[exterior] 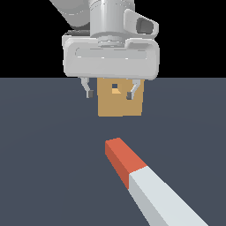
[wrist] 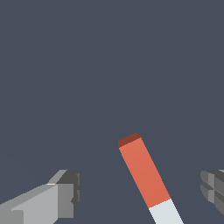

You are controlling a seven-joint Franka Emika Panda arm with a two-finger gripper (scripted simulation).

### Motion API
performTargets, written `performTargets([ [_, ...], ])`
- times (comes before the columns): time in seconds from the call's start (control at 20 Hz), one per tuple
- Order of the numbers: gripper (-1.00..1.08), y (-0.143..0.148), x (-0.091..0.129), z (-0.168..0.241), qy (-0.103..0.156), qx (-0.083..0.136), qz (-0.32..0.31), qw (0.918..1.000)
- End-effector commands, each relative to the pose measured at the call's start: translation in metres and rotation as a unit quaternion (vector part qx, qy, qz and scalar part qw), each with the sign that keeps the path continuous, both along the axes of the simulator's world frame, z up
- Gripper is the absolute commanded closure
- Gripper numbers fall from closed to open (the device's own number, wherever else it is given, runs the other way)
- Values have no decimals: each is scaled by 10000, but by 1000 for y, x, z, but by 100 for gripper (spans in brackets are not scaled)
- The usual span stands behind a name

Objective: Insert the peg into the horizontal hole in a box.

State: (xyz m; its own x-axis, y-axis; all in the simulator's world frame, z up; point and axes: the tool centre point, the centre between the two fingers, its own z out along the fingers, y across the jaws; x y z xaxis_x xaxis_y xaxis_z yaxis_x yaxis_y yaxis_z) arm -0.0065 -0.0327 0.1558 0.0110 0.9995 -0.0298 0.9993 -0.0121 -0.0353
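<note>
A: Largest item?
B: Floor (exterior: 44, 154), dark slate, bearing everything.
A: Next?
B: Gripper (exterior: 110, 94), jaws spread wide, holding nothing, hanging above the floor in front of the box.
A: Containers?
B: Box (exterior: 106, 106), tan cube; hole (exterior: 115, 88) in its face, nothing inside.
A: And the peg?
B: Peg (exterior: 145, 181) lies flat on the floor, red end toward the box, well apart from it.

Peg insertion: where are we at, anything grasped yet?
Done: nothing yet. The peg lies flat on the floor, ungrasped, its red end toward the box, well apart from it. In hand: the gripper hangs open and empty above the floor; the wrist view shows the peg between its spread fingers. Left: grasp, lift, align with the hole, insert.
</note>
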Motion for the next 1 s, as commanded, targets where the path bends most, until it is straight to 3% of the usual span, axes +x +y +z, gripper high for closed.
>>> performTargets([
  [0.0,-92,-7,1,-3,-4,5,79,10000],
  [0.5,-92,-51,12,-26,-43,53,686,9976],
  [0.95,-92,-103,35,-54,-92,115,1437,9895],
])
